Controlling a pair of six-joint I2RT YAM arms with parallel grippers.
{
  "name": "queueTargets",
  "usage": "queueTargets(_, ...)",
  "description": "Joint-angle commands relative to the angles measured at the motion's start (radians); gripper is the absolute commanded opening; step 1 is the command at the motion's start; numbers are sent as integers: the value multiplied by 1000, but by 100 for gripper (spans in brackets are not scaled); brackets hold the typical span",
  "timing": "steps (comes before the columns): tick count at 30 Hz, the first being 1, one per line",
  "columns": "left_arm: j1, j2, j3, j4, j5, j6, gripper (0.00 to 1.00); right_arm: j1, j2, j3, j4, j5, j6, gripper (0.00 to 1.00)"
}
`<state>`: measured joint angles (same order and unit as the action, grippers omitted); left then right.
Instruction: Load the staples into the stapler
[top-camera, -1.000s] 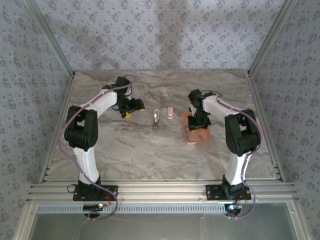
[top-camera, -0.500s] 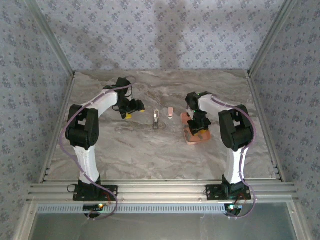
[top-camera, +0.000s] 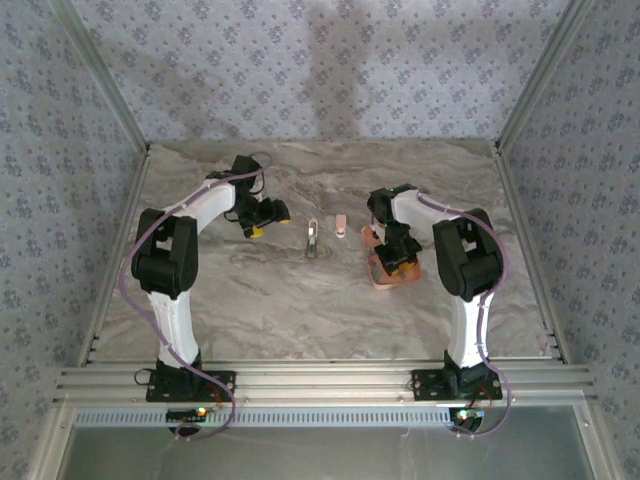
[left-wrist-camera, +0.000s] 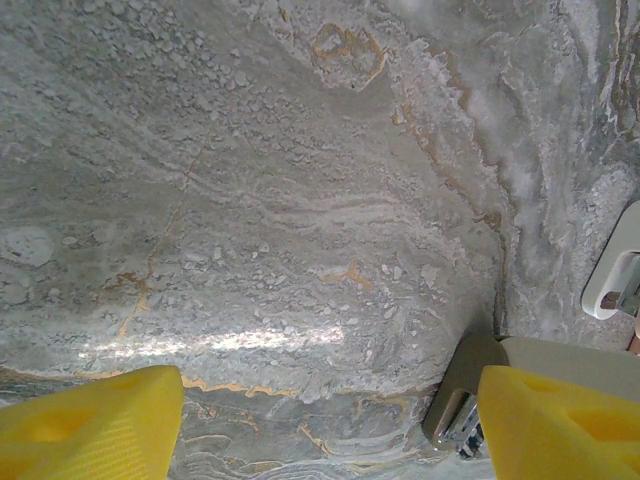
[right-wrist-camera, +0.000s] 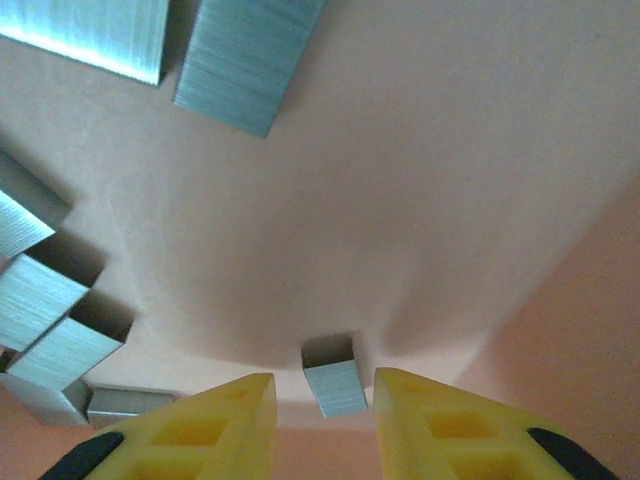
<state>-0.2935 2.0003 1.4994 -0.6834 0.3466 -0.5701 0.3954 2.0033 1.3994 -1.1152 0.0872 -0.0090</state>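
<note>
I'm on the pickup: my right hand (right-wrist-camera: 322, 392), narrow but not yet pinching, straddles a short silver staple strip (right-wrist-camera: 335, 388) in the salmon plastic tray (right-wrist-camera: 400, 200); next, squeeze and carry it to the tiny pink-topped stapler (top-camera: 340, 228) at the middle of the marbled worktop (top-camera: 250, 300).

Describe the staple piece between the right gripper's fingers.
Find the salmon tray right of table centre, under the right gripper. On its floor, look between the yellow fingertips. The short staple block lies alone there, smaller than the longer strips clustered elsewhere.
</note>
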Motion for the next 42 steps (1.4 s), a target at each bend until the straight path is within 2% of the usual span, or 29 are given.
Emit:
queueTargets(1, 8, 13, 4, -2, 17, 1, 77, 7, 30, 21, -43, 29, -2, 30)
queueTargets(19, 7, 9, 11, -1, 11, -5, 77, -15, 58, 9, 21, 34, 55, 15)
queueTargets(27, -10, -39, -9, -1, -29, -21, 77, -47, -90, -3, 99, -25, 155, 15)
queueTargets(33, -24, -135, -61, 37, -106, -49, 77, -48, -191, -39, 161, -77, 217, 15)
queueTargets(37, -20, -191, -81, 45, -138, -21, 78, -37, -256, -71, 192, -70, 251, 15)
queueTargets(42, -6, -222, -77, 37, -98, 43, 80, 18, -328, -95, 240, -10, 397, 15)
